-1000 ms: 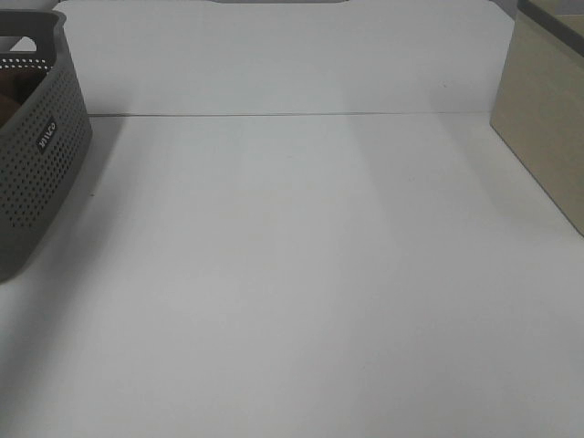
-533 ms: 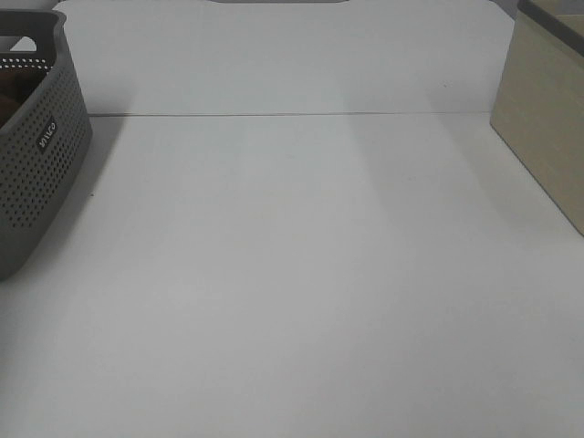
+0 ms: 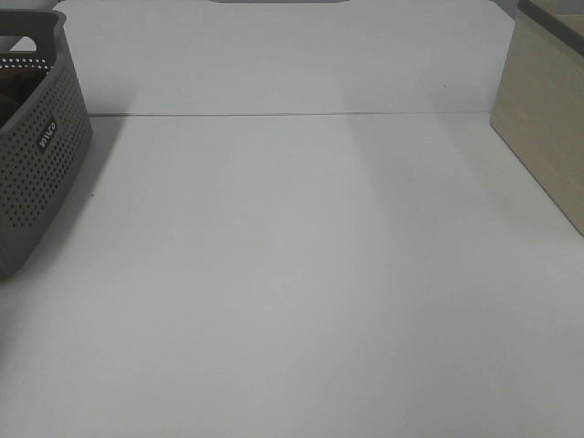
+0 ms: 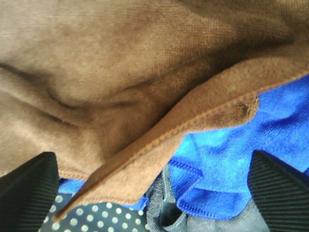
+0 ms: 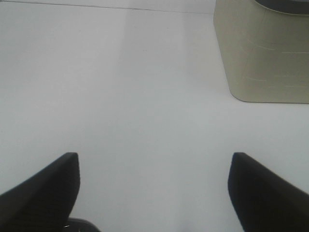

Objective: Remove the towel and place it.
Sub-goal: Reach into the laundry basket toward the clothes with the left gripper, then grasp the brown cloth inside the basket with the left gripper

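The towel [image 4: 120, 72] is brown cloth and fills most of the left wrist view, its stitched hem folded over. It lies on other cloths inside the grey perforated basket [image 3: 41, 173] at the far left of the high view, where only a brown sliver [image 3: 7, 99] shows. My left gripper [image 4: 152, 159] is open just above the towel's hem, with one dark finger [image 4: 26, 188] on each side and nothing held. My right gripper [image 5: 154, 157] is open and empty over the white table [image 5: 135, 96]. Neither gripper shows in the high view.
Under the towel lie a blue cloth [image 4: 241, 145] and a grey cloth [image 4: 164, 212]. A beige box [image 3: 547, 119] stands at the table's right edge; it also shows in the right wrist view [image 5: 263, 53]. The white table top goes on past a seam at the far side.
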You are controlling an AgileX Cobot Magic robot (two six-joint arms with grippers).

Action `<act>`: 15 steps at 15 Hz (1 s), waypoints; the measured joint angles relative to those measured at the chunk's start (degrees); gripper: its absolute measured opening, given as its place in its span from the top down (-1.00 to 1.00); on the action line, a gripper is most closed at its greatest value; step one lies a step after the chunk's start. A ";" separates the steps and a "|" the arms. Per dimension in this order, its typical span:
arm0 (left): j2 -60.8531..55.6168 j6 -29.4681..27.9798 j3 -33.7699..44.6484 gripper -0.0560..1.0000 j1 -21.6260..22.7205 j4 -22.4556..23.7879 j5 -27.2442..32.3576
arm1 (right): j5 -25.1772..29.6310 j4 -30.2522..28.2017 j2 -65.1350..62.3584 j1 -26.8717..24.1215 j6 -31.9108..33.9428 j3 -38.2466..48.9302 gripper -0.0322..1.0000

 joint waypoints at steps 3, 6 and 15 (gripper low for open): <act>0.97 0.00 0.00 -0.98 0.00 0.00 0.00 | 0.00 0.00 0.00 0.00 0.00 0.00 -0.62; 1.26 -0.40 0.00 -0.92 0.00 0.00 0.00 | 0.00 0.00 0.00 0.00 0.00 0.00 -0.62; 1.26 -8.14 0.00 0.88 0.00 0.63 0.06 | 0.00 0.00 0.00 0.00 0.00 0.00 -0.62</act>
